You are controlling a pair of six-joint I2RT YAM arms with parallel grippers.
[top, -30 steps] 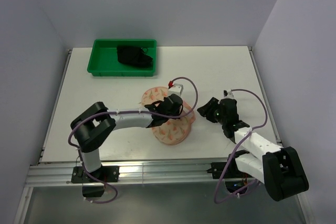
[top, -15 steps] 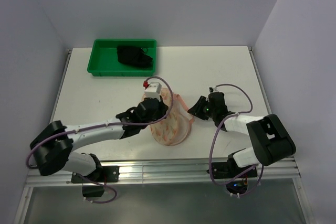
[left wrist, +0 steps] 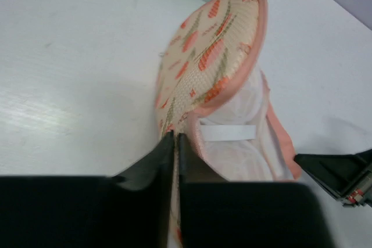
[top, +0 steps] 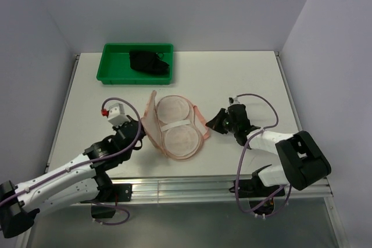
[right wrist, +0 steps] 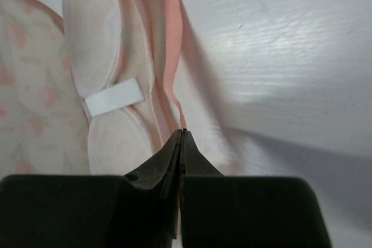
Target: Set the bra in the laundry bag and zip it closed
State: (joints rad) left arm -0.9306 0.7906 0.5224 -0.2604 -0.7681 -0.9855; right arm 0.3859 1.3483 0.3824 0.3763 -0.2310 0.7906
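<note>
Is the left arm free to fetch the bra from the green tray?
Probably not: left gripper is shut on the laundry bag flap; the bra lies in the tray.

A small, soft black fabric bra lies inside the green plastic tray, seemingly bunched up. The peanut-shaped pale pink fabric laundry bag sits on the near side of the tray, apart from it. It is unzipped, its base flat and showing a pale lining with a white band. The orange-and-green printed lid is tilted up along one long edge.
</note>
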